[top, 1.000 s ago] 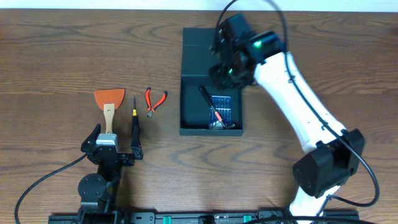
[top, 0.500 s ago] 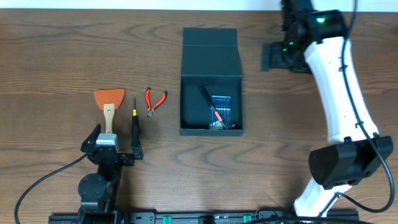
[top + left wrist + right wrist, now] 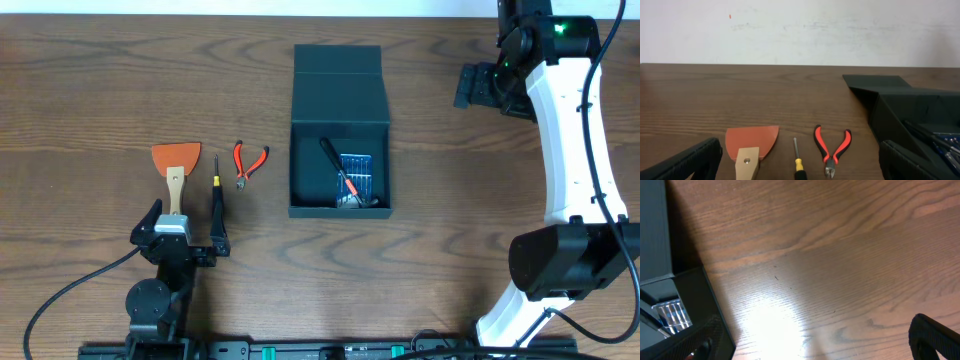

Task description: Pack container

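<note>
This is a robotics lab bench, not a home or a shop: a dark wood-grain table [image 3: 100,80] stands against a plain white wall [image 3: 800,30]. In the overhead view a white-shelled robot arm [image 3: 570,150] fills the right side and a black mounting rail [image 3: 300,351] runs along the lower edge. Left of centre, an orange-bladed scraper with a wooden handle [image 3: 175,170], a yellow-and-black-handled screwdriver [image 3: 217,200] and red-handled pliers [image 3: 248,162] lie in a tidy row near an open dark teal-green square box [image 3: 340,100].

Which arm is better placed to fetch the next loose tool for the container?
Left. The left claw, open, sits right by the scraper, screwdriver and pliers, all left of the container. The right claw, open and empty, hangs on the container's far side, away from them.
</note>
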Robot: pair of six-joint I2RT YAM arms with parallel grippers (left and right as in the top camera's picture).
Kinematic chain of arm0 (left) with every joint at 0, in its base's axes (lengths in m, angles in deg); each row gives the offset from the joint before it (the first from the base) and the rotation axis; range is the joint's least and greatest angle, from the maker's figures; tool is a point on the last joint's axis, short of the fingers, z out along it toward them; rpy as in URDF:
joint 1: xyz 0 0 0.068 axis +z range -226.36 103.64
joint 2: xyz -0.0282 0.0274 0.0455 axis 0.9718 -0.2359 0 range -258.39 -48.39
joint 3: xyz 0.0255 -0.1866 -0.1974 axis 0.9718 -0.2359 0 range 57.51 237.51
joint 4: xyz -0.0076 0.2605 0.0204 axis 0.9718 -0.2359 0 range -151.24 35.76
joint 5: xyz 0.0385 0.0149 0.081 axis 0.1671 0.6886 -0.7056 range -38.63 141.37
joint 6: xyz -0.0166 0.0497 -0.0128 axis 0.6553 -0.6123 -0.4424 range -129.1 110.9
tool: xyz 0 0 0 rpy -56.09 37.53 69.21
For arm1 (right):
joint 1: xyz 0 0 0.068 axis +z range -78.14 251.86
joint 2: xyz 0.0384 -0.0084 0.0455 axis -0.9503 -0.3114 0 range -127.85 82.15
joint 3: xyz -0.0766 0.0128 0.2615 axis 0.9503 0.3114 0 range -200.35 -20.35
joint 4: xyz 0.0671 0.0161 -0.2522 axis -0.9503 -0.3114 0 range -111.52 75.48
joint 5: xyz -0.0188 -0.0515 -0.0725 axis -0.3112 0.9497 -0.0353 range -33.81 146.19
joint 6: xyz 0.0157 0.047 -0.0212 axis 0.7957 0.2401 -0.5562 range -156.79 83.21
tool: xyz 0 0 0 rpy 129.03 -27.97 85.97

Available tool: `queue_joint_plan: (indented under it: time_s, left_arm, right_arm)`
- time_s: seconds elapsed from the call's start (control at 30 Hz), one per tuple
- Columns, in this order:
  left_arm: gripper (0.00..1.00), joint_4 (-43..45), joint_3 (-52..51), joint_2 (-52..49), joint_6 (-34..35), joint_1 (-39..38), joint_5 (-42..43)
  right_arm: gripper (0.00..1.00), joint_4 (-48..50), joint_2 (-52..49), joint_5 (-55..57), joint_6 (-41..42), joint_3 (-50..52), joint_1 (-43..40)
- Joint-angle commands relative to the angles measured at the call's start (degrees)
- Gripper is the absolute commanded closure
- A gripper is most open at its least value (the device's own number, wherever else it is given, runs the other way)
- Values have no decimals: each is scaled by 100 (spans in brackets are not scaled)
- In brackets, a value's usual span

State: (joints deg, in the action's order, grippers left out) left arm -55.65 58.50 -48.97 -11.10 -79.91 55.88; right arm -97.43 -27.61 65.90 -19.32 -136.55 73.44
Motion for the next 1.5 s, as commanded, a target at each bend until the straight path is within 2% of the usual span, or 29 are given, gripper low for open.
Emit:
queue_joint_plan:
  time_s: [0.0, 0.67, 0.83, 0.97, 1.07, 1.2, 1.47]
  left_arm:
    - [1, -219, -76, 28, -94, -17, 107]
    - [2, -9, -76, 28, -116, -13, 0]
    - [1, 175, 98, 24, 822, -13, 0]
    - [2, -334, 610, -229, 1005, -13, -4]
    - [2, -1102, 1322, -758, 1003, -13, -260]
    - [1, -1919, 2524, -1952, 1001, -13, -411]
    - [2, -4105, 5195, -5038, 1001, -13, -387]
  right_arm:
    - [1, -11, 42, 57, 94, -122, -9]
    - [1, -9, 39, 57, 94, -122, -11]
    - [1, -11, 39, 57, 94, -122, -4]
    - [1, -11, 42, 57, 94, -122, -7]
    - [1, -9, 39, 57, 94, -122, -7]
    - [1, -9, 39, 57, 94, -122, -4]
    - [1, -9, 39, 57, 94, -122, -7]
